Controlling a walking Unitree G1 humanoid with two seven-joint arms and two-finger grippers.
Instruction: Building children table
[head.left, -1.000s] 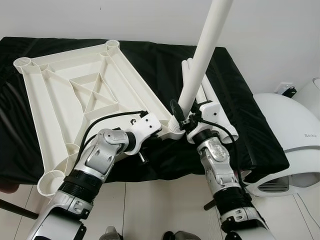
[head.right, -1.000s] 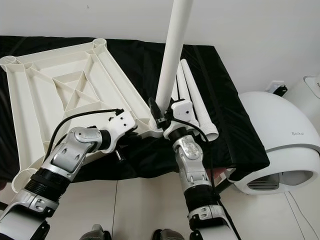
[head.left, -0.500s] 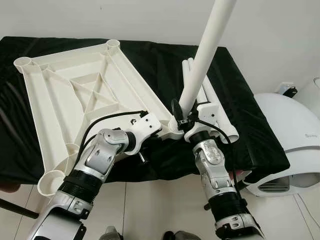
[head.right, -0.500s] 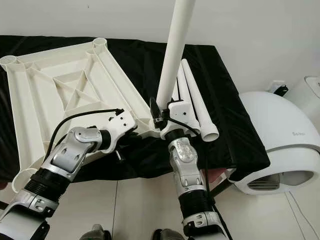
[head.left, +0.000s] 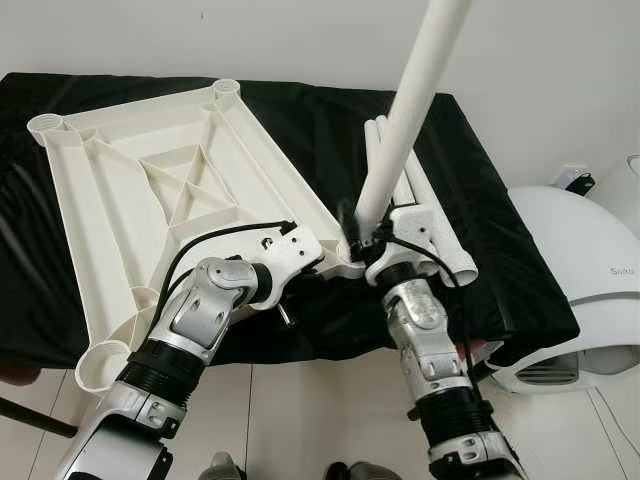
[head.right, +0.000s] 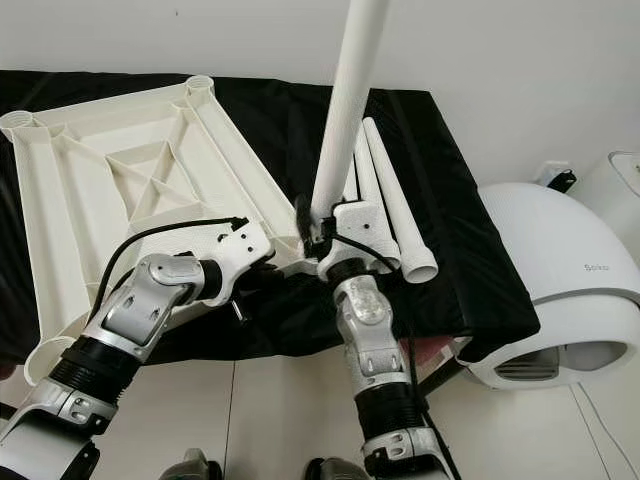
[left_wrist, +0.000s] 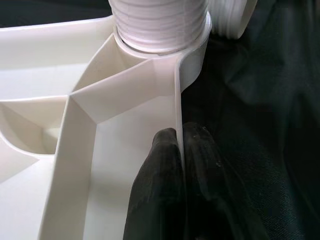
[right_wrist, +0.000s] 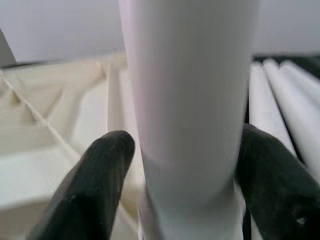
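The white table top (head.left: 170, 180) lies upside down on the black-covered table (head.left: 500, 270). A white table leg (head.left: 410, 110) stands nearly upright in its near right corner socket (left_wrist: 160, 30), where the threads show. My right gripper (right_wrist: 190, 150) is open around the leg's lower end, one black finger (right_wrist: 100, 185) on each side. My left gripper (left_wrist: 180, 137) is shut on the table top's thin rim (left_wrist: 177, 95) just beside that socket. Spare white legs (head.left: 430, 215) lie on the cloth behind my right wrist.
A rounded white appliance (head.left: 580, 270) stands on the floor at the right, close to the table's corner. Open sockets sit at the table top's other corners (head.left: 225, 90) (head.left: 45, 125) (head.left: 100, 365). Pale tiled floor (head.left: 320, 410) lies below; a white wall is behind.
My right wrist has turned around the leg and its forearm has swung a little to the left. The leg stays in the socket. The left arm has not moved.
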